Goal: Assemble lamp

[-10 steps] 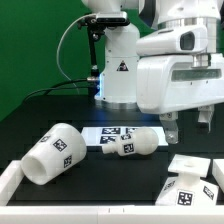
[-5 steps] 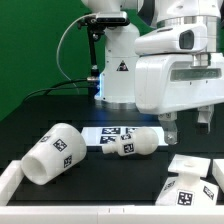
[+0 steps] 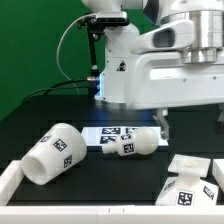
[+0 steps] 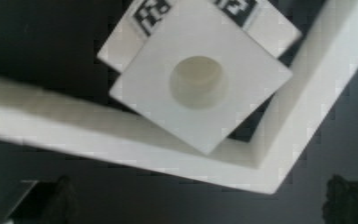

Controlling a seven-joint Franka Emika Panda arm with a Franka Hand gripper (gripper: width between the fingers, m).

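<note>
"What does the side camera give?"

"The shade (image 3: 55, 152) lies tipped over at the exterior view's left. The bulb (image 3: 131, 146) is beside it, by the marker board (image 3: 113, 131). The base (image 3: 186, 186) is at the right."

"And the wrist camera?"

"The base sits inside the white rail's (image 4: 87, 115) corner. The claw (image 4: 197, 195) is spread wide, holding nothing."

Bright, even light falls from above in the exterior view. The arm housing (image 3: 185, 70) at two o'clock is nearly washed out and soft, blurred by its turning. The black counter (image 3: 40, 110) swallows light; the shade (image 3: 55, 152) at eight o'clock throws only a faint shadow, and its tag (image 3: 68, 146) looks coarse and pixelated. The wrist view is blurred throughout: the base (image 4: 197, 85) glows flat white, its edges smeared.
</note>
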